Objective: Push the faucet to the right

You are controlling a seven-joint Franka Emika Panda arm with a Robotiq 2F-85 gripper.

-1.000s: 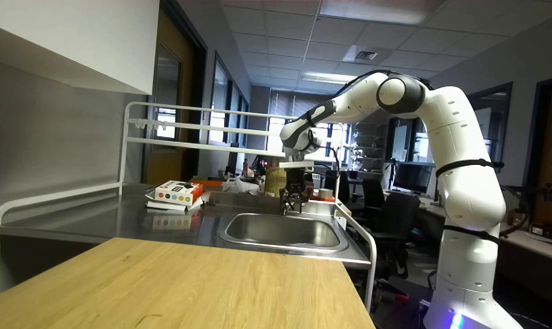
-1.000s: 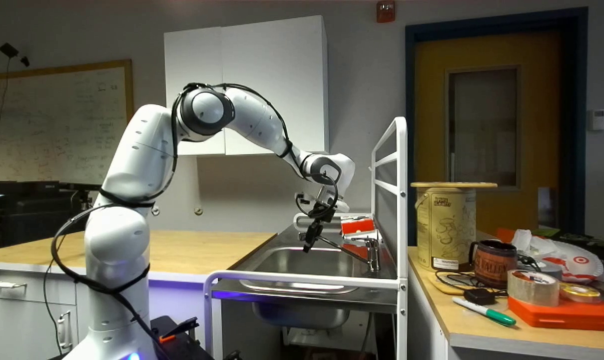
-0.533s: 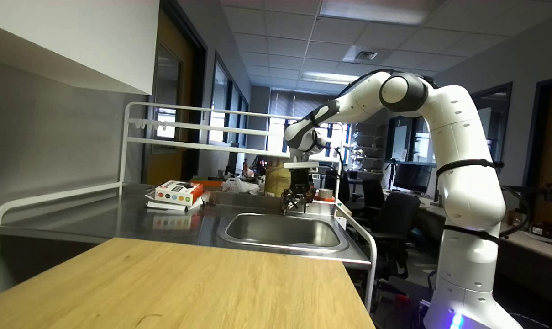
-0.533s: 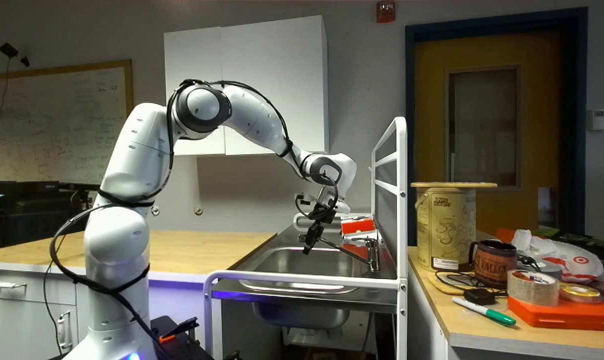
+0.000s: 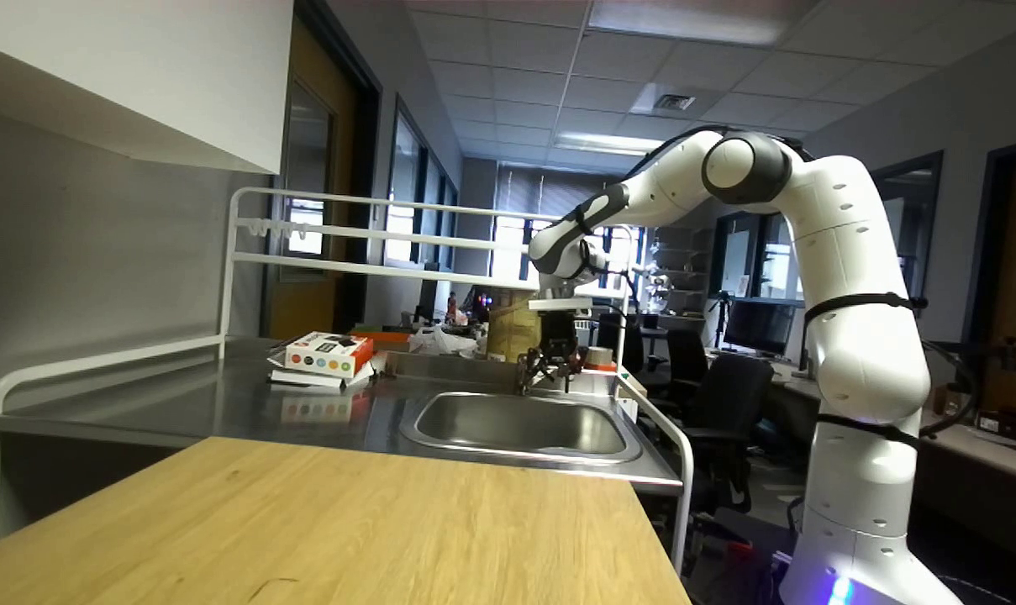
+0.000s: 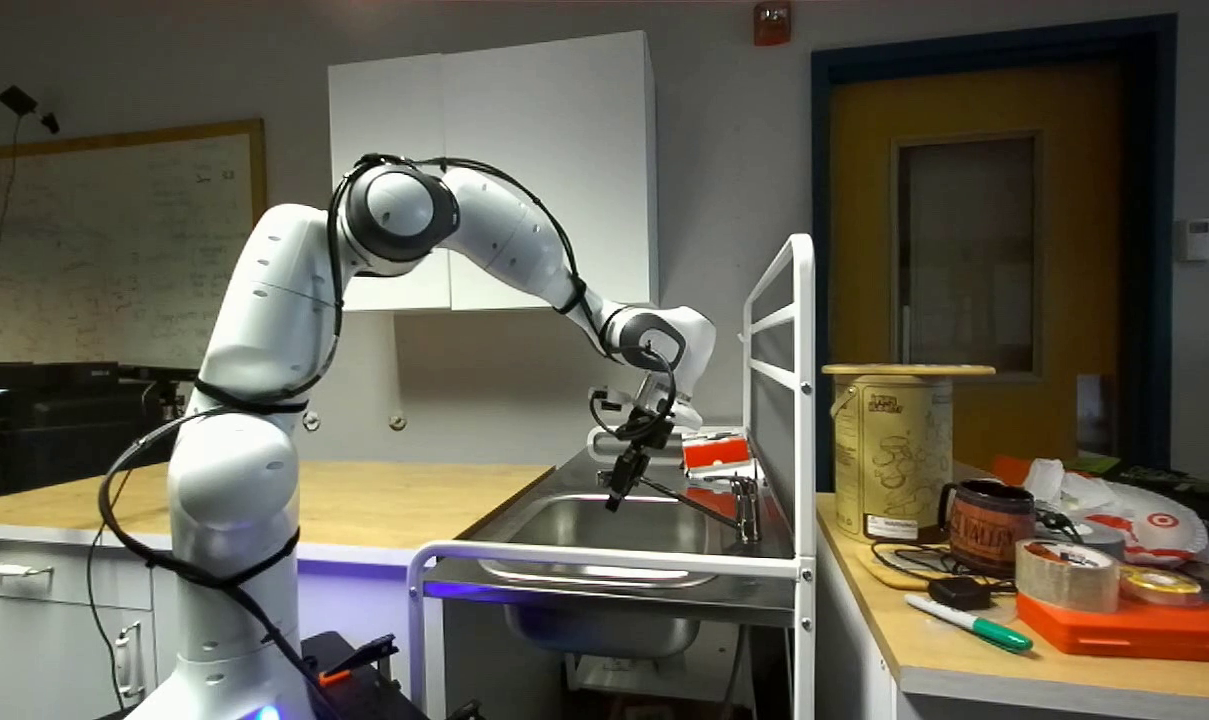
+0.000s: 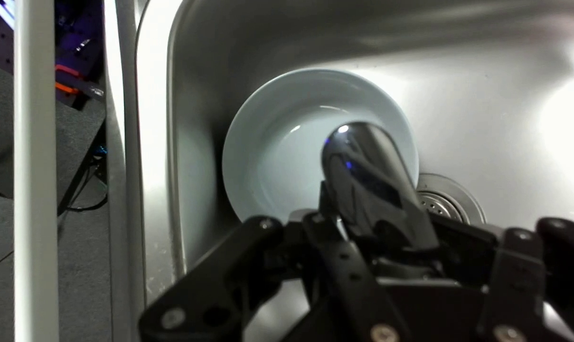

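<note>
Steel worktop (image 5: 180,403) frames a sink (image 7: 500,104) with a bowl (image 7: 287,156) inside, the faucet (image 6: 747,512) standing at the sink's edge, spout (image 7: 374,185) reaching inward. Above the sink, the hand (image 6: 617,492) straddles the spout's end, though whether it grips or sits loose cannot be told.

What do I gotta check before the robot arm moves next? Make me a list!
1. The faucet is between the two sides of the gripper: ok, the wrist view shows it.
2. The gripper squeezes it tight: cannot tell, its inner sides are partly hidden.
3. The pale bowl sits in the sink, lower than the faucet: ok.
4. The white rail is apart from the gripper: ok.
5. The faucet is far enough right: cannot tell.
</note>
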